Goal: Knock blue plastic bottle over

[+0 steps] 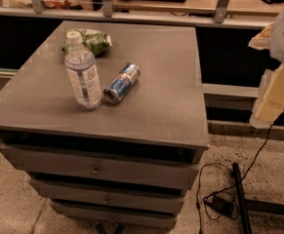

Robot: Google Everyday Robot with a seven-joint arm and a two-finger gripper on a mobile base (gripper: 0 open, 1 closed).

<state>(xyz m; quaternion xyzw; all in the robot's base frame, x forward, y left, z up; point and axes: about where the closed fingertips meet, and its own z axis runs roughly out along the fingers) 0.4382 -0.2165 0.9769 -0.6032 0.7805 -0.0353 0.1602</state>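
Nearest the camera, a black cable and power adapter (222, 204) lay on the speckled floor beside the grey drawer cabinet (166, 96), whose three drawers faced forward. The blue plastic bottle (83, 77) stood upright on the cabinet top, towards the front left, its white cap on. A blue and silver drink can (122, 83) lay on its side just to the right of the bottle; whether its near end touched the bottle's base could not be told. Behind both, near the far left corner, lay a green and white snack bag (93, 40).

The gripper (273, 94) hung at the right edge of the view, off the cabinet and well apart from the bottle; whether it was open or closed could not be told.

The can probably posed the main risk, since it lay between gripper and bottle and a straight sweep from the right would likely strike it first and send it rolling. A push low on the bottle might only slide it. Once toppled, the bottle could roll off the nearby left or front edge.
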